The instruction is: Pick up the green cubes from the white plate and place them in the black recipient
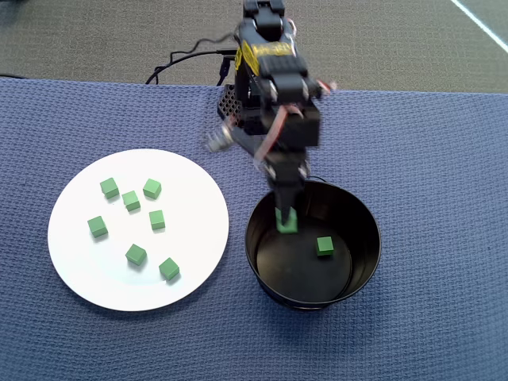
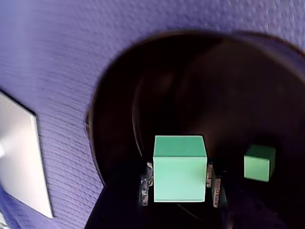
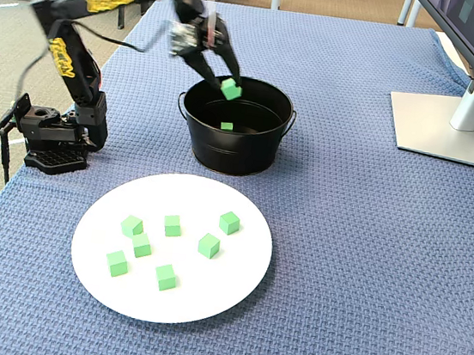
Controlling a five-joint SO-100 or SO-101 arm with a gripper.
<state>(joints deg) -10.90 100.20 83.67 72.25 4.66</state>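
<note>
My gripper [image 1: 286,216] hangs over the left inner edge of the black recipient [image 1: 373,238], shut on one green cube [image 1: 286,223]. In the wrist view that cube [image 2: 179,174] sits squeezed between both fingers of the gripper [image 2: 180,189], above the dark inside of the recipient [image 2: 214,95]. A second green cube [image 1: 324,246] lies on the recipient's floor, to the right of the held cube [image 2: 259,162]. Several green cubes [image 1: 136,255] lie scattered on the white plate [image 1: 190,198], left of the recipient. The fixed view shows the gripper [image 3: 230,88] just above the rim of the recipient [image 3: 231,151].
A blue woven cloth [image 1: 429,159] covers the table. The arm's base [image 3: 56,134] with its cables stands at the left in the fixed view. A monitor's foot [image 3: 442,125] rests at the far right, away from the plate [image 3: 206,286].
</note>
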